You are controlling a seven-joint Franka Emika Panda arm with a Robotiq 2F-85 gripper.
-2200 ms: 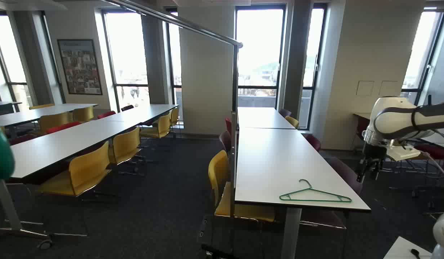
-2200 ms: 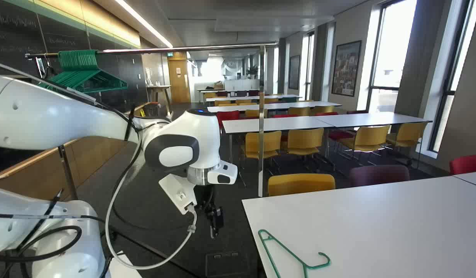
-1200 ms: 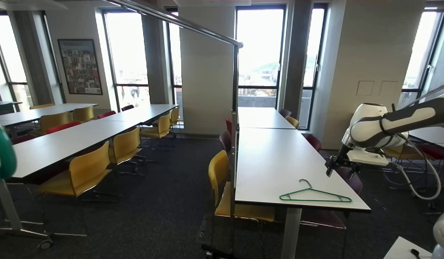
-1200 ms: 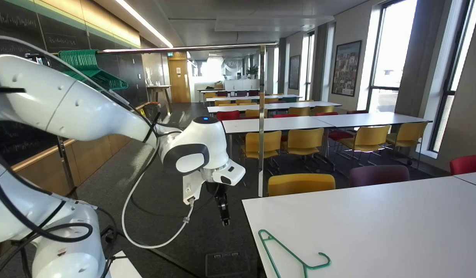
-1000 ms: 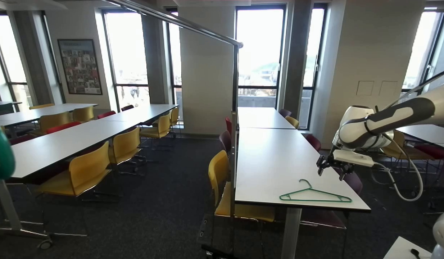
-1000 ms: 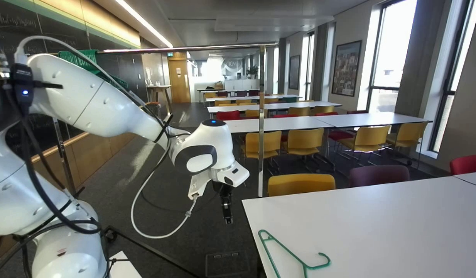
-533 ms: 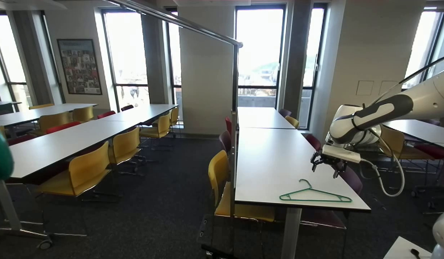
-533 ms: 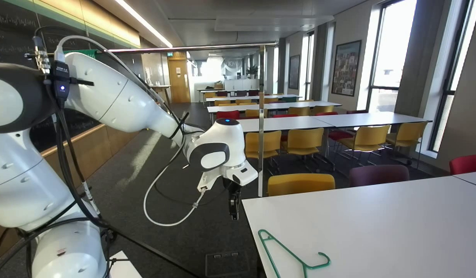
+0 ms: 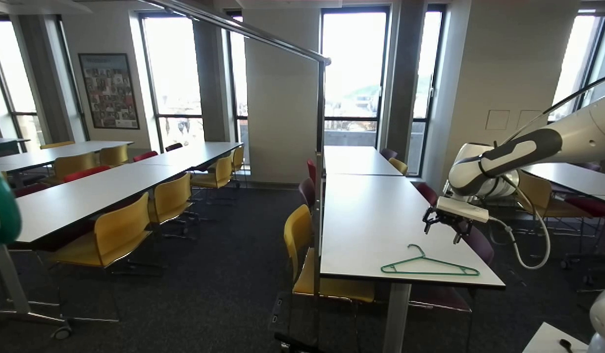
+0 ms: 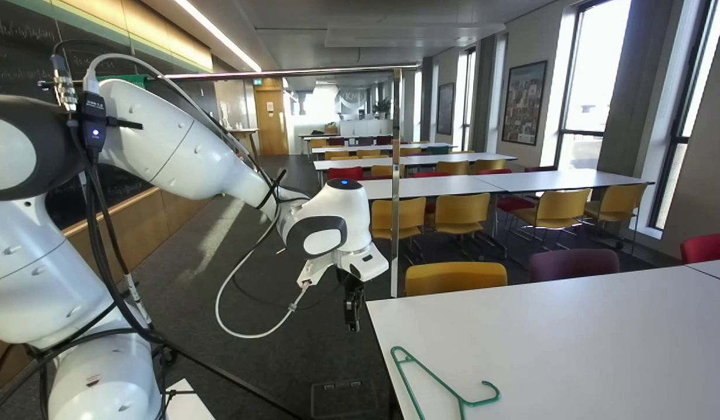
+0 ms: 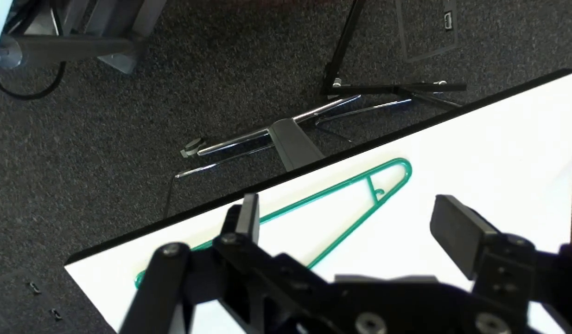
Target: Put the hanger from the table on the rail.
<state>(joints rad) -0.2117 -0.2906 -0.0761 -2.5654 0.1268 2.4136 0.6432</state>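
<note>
Long white table (image 9: 366, 211), dark-edged, on a grey leg (image 9: 396, 314). A seam crosses the far part, with more white top beyond; window light lies along it as a soft sheen. The green hanger (image 9: 430, 273) rests flat at one end of the table, bottom bar running roughly along that end edge, hook toward the interior of the top. In the wrist view the gripper covers part of it.

Gripper (image 9: 441, 235) points down, higher than the hanger and apart from it. Its fingers (image 11: 460, 232) stand wide apart. The white arm (image 10: 179, 151) carries it near the table's edge.

Rail (image 10: 290, 73): bright, thin metal bar, seen overhead in both exterior views. An upright post (image 9: 320, 122) supports it beside the table's long side. A green shape (image 10: 126, 79) sits at the rail, mostly hidden behind the arm; too little shows to name it.

Room: dark carpet (image 9: 209, 274), rows of other long tables (image 9: 111, 181), yellow chairs (image 9: 118, 230) with red and plum ones among them. Tall, narrow windows (image 9: 356, 63), glaring; framed poster (image 9: 109, 90) on pale wall (image 9: 283, 98). In an exterior view, a chalkboard (image 10: 21, 58) with faint writing, a strip light (image 10: 220, 35), a wooden door (image 10: 271, 119) far back.
</note>
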